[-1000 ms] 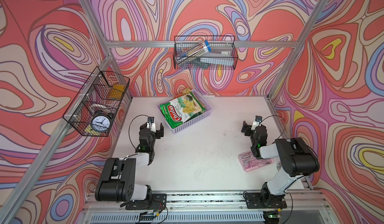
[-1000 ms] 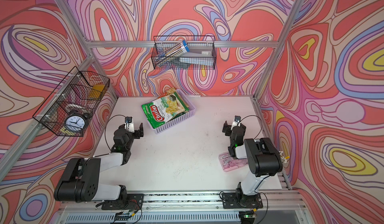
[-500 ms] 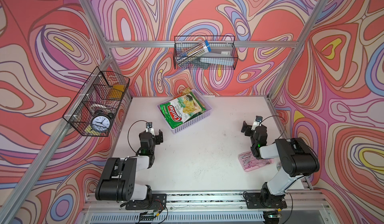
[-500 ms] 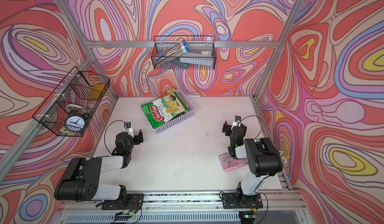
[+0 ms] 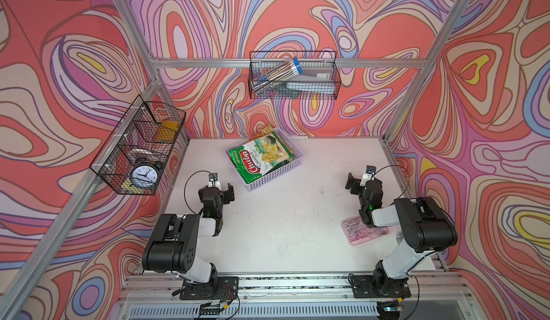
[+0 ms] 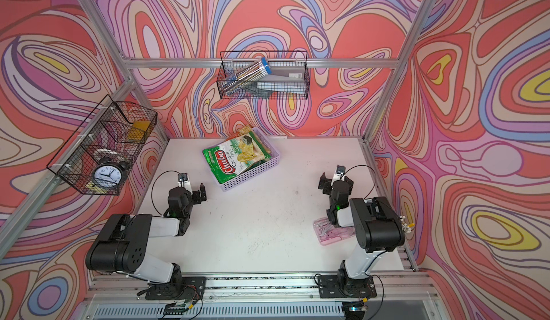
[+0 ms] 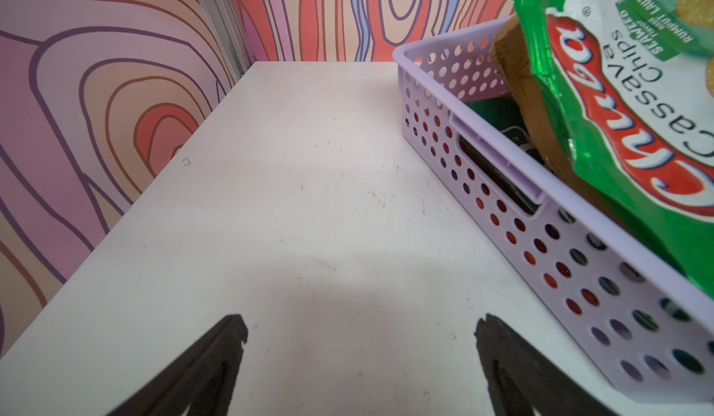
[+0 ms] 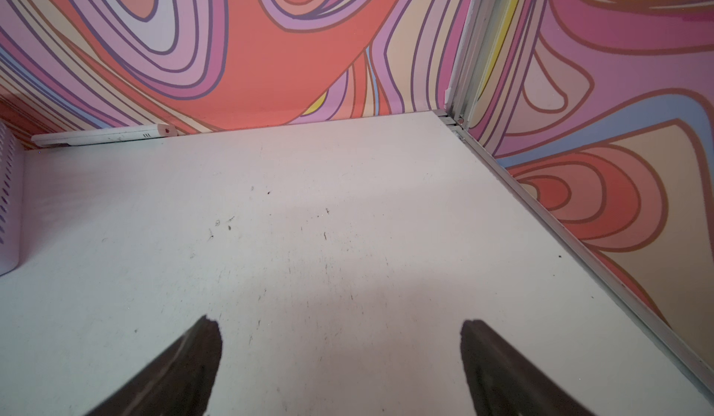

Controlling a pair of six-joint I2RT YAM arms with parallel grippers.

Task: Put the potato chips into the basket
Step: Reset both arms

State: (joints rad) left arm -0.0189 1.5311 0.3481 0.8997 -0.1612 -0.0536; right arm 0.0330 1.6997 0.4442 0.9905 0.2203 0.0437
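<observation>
The lavender basket [image 5: 276, 179] [image 6: 253, 176] stands at the back of the table, left of centre. The potato chips lie piled in it. A green-white Chuba bag [image 5: 262, 155] [image 6: 235, 158] [image 7: 618, 124] is on top and overhangs the rim. An orange-cream bag [image 5: 266, 129] [image 6: 245, 130] pokes out behind it, and darker bags [image 7: 498, 113] show underneath. My left gripper [image 5: 220, 189] [image 6: 197, 195] [image 7: 361, 325] is open and empty, low over the table just left of the basket wall [image 7: 502, 220]. My right gripper [image 5: 361, 181] [image 6: 334, 181] [image 8: 340, 325] is open and empty at the right side.
A pink transparent case [image 5: 364, 231] [image 6: 333, 230] lies on the table, partly under the right arm. Black wire baskets hang on the left wall, one with a clock [image 5: 140, 152], and on the back wall [image 5: 293, 76]. A white bar [image 8: 104, 136] lies along the back wall.
My left gripper has drawn back a little from the basket toward the front, with its jaws slightly wider. The right arm has barely moved.
</observation>
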